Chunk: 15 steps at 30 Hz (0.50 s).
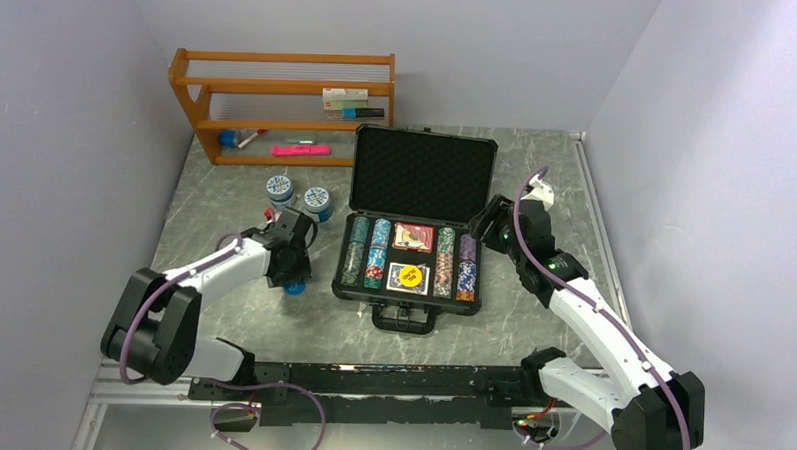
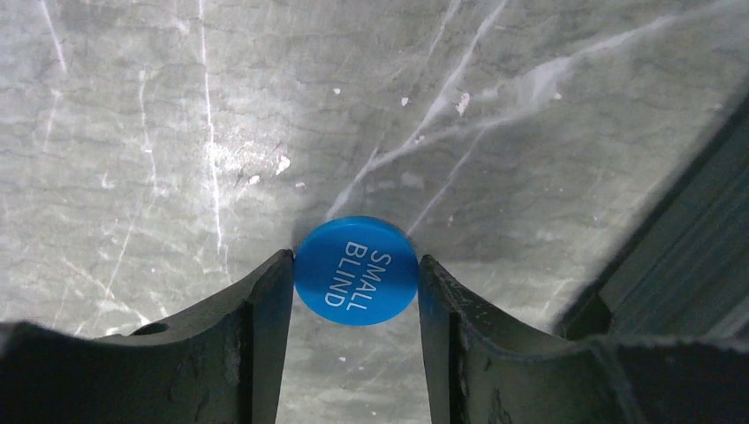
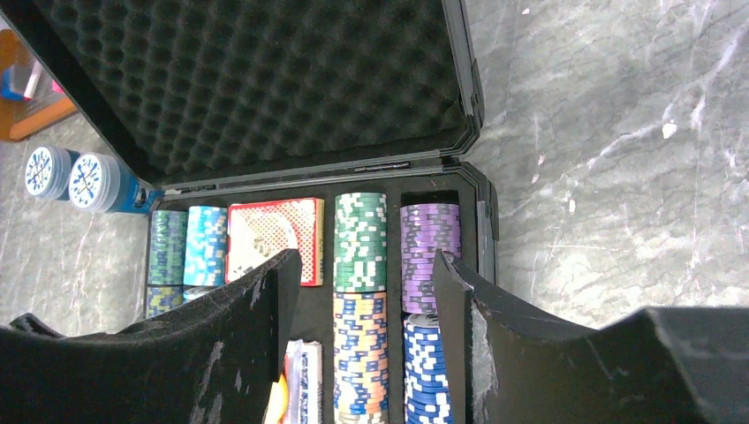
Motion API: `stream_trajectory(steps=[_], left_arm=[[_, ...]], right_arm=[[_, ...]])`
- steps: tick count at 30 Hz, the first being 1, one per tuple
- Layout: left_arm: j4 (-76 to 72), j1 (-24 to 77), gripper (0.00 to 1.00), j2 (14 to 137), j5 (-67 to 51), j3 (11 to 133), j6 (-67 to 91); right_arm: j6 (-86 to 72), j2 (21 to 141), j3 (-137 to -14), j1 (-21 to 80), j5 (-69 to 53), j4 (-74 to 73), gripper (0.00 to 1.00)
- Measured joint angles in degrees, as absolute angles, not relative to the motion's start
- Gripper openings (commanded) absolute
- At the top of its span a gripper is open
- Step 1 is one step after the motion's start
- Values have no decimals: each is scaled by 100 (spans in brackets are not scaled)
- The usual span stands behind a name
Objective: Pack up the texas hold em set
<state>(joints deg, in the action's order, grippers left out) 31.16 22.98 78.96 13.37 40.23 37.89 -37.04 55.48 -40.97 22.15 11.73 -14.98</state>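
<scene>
Texas hold em set, partly packed.

- **Left gripper** [image 2: 353,259]: fingers closed in on a blue small blind button [image 2: 356,271], one touching each edge. The printed face is toward the wrist camera, over the marbled table [image 2: 177,132], just left of the case.
- **Briefcase** [image 1: 407,303]: open near the table's centre, long axis left to right, handle [image 1: 403,320] toward the arm bases, hinge on the far side.
- **Tray:** chip stacks [image 1: 364,252] lie in rows running near to far. The yellow big blind button [image 1: 408,276] sits on one deck, with the red deck [image 1: 413,237] behind it.
- **Right gripper** [image 3: 363,257]: fingers wide apart, holding nothing, above the tray's right-hand rows.
- **Lid** [image 1: 423,176]: upright, foam facing the arms.
- **Beyond:** two tubs [image 1: 317,200] and a wooden shelf [image 1: 269,83].
</scene>
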Motion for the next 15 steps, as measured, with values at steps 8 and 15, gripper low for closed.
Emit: stream_trajectory(steps=[8, 15], left_arm=[[3395, 2460, 44, 6947, 1400, 4160, 3826], [3173, 2727, 44, 6582, 1135, 4499, 3732]], right_arm=[[-3704, 5548, -4097, 2215, 1170, -1498, 61], [-3704, 5548, -4097, 2215, 1170, -1498, 61]])
